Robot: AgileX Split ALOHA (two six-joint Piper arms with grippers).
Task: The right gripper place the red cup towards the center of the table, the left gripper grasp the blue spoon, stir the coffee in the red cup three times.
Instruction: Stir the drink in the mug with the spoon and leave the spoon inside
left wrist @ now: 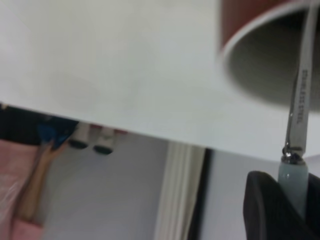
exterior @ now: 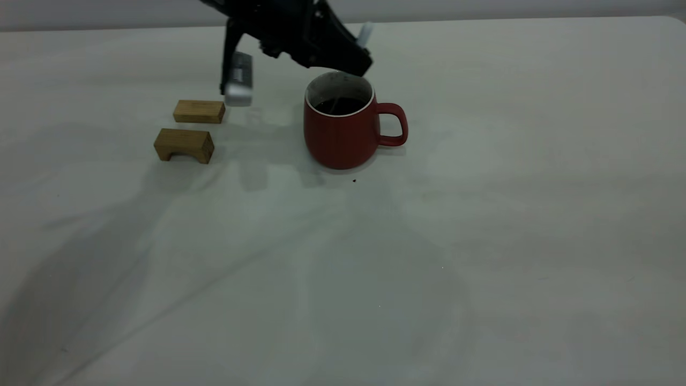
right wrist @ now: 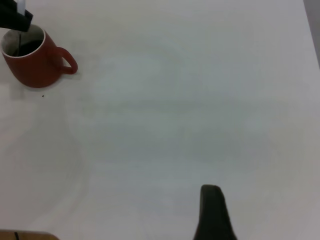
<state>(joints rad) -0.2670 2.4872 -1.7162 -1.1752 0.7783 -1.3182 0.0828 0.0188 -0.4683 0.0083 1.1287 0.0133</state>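
The left gripper (exterior: 351, 67) hangs right over the red cup (exterior: 340, 131), and it's got the blue spoon (left wrist: 299, 125) clamped by the pale handle between its dark fingers (left wrist: 265, 210). In the left wrist view the grey metal neck runs straight out from the grip and over the white rim into the cup. That's the relation that counts: the spoon's long axis points steeply down into the mug, so the bowl end sits directly below the fingers, inside the cup walls.

The cup stands upright on the surface (exterior: 482, 241), a bit left of middle in the exterior view, handle pointing to that view's right. The coffee (exterior: 338, 105) lies dark and low inside, and a thin grey line crosses it where the spoon's neck goes in. Whether the bowl touches the bottom, I can't tell.

By my reading the placing is done and this is the stirring. The next circle has to keep the neck inside that rim, and there isn't much room.

Two wooden blocks (exterior: 185, 143) sit to the cup's left, well apart from it. The right gripper (right wrist: 212, 212) is parked far off over bare surface; only one dark finger shows, so open or closed, I can't tell.
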